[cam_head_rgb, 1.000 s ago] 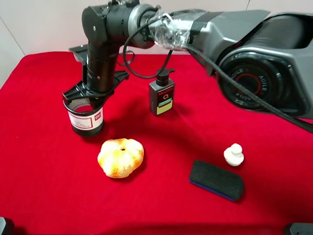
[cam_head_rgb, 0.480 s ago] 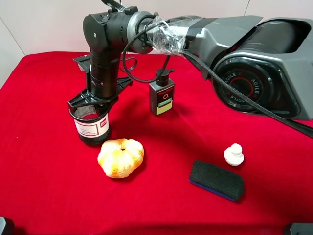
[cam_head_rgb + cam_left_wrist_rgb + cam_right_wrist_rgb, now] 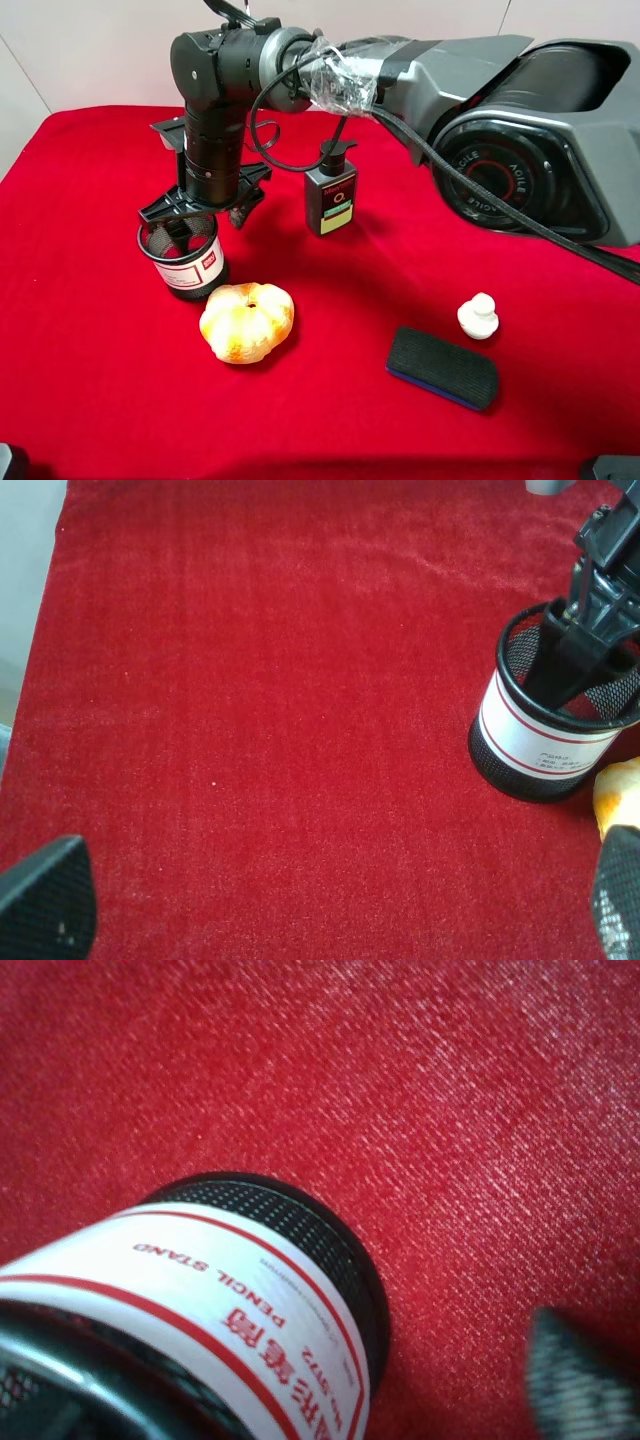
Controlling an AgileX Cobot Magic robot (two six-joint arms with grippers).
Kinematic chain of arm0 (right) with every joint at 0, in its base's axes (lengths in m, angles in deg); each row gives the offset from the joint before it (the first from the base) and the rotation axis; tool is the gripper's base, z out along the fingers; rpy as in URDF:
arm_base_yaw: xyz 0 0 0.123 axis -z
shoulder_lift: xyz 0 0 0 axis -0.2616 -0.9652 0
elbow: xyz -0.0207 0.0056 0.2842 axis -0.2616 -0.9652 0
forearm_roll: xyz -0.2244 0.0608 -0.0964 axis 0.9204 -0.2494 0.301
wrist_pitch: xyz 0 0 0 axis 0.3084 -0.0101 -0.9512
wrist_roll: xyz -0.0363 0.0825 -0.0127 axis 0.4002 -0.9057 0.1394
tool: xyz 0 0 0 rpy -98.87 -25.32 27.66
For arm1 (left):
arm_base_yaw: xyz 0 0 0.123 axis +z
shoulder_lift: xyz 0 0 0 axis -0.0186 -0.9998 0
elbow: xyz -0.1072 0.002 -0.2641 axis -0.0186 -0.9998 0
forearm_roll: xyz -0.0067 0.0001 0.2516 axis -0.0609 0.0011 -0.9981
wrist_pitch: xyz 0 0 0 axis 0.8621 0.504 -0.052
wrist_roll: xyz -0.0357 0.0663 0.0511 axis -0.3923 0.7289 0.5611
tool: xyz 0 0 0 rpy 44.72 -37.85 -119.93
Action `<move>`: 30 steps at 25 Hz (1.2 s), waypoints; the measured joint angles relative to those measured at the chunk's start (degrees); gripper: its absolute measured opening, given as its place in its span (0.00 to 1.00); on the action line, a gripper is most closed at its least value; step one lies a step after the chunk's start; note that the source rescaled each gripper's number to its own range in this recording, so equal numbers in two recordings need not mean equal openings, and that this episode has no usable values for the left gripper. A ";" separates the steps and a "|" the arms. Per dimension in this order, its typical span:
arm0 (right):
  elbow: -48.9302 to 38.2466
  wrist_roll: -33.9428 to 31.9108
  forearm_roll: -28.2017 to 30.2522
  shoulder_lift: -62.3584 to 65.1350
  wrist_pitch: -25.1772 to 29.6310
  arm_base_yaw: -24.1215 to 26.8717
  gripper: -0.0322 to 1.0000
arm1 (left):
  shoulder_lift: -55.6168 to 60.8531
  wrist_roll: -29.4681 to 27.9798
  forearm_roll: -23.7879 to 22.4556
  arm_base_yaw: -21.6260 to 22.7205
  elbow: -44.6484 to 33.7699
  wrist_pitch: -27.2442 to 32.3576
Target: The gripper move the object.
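Observation:
The black wire-mesh pen cup (image 3: 184, 262) with a white, red-marked label stands upright on the red cloth at left centre. It also shows in the left wrist view (image 3: 545, 742) and the right wrist view (image 3: 230, 1300). My right arm reaches across the middle, and its gripper (image 3: 210, 220) hangs over the cup's rim. One finger (image 3: 572, 655) dips inside the cup. The other fingertip (image 3: 580, 1385) stands outside, apart from the wall with red cloth between, so the jaws are open. My left gripper (image 3: 330, 910) is open and empty, low over bare cloth to the cup's left.
A dark pump bottle (image 3: 331, 195) stands right of the cup. An orange pumpkin-shaped object (image 3: 246, 322) lies just in front of the cup. A small white figure (image 3: 478, 316) and a black eraser (image 3: 442, 367) lie at front right.
The right gripper carried the cup a little right and toward the front, beside the pumpkin. Its fingers have since spread and it sits over the rim.

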 joint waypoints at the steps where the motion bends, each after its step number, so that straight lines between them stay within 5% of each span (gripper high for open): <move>1: 0.00 0.00 0.00 0.00 0.00 0.00 0.95 | 0.00 0.00 0.00 0.00 0.00 0.00; 9: 0.07 0.00 -0.02 0.05 0.76 0.00 1.00 | 0.00 0.00 0.00 0.00 0.00 0.00; 18: 8.01 -0.38 1.43 0.05 8.15 0.00 1.00 | 0.00 0.00 0.00 0.00 0.00 0.00; 30: 10.30 -0.80 2.64 5.09 8.99 0.00 1.00 | 0.00 0.00 0.00 0.00 0.00 0.00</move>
